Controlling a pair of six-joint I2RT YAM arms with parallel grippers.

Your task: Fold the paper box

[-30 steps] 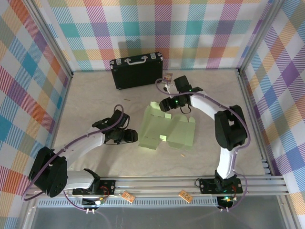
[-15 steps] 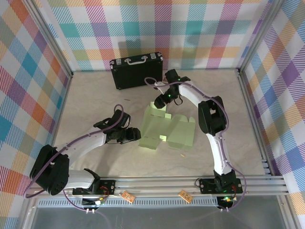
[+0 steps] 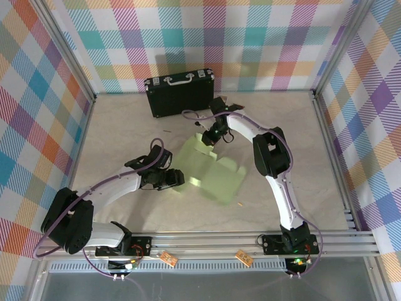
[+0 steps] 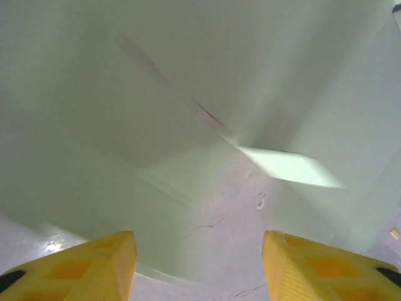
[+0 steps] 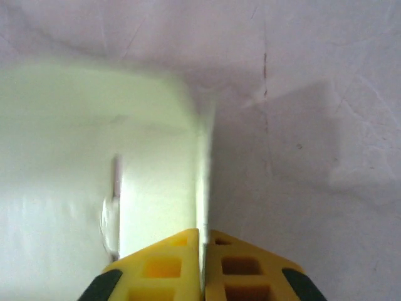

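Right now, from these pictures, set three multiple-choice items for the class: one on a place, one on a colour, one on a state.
1. Where on the table is the black hard case? A near edge; B far side, by the back wall; C right edge.
2. What colour is the paper box? A white; B red; C pale green.
3. How is the right gripper? A shut on the paper box's edge; B wide open; C shut on the case's handle.
Key: 1B, it stands beneath the back wall; 2C, the card shows pale green; 3A, the wrist view shows its fingers pinching the card's edge.
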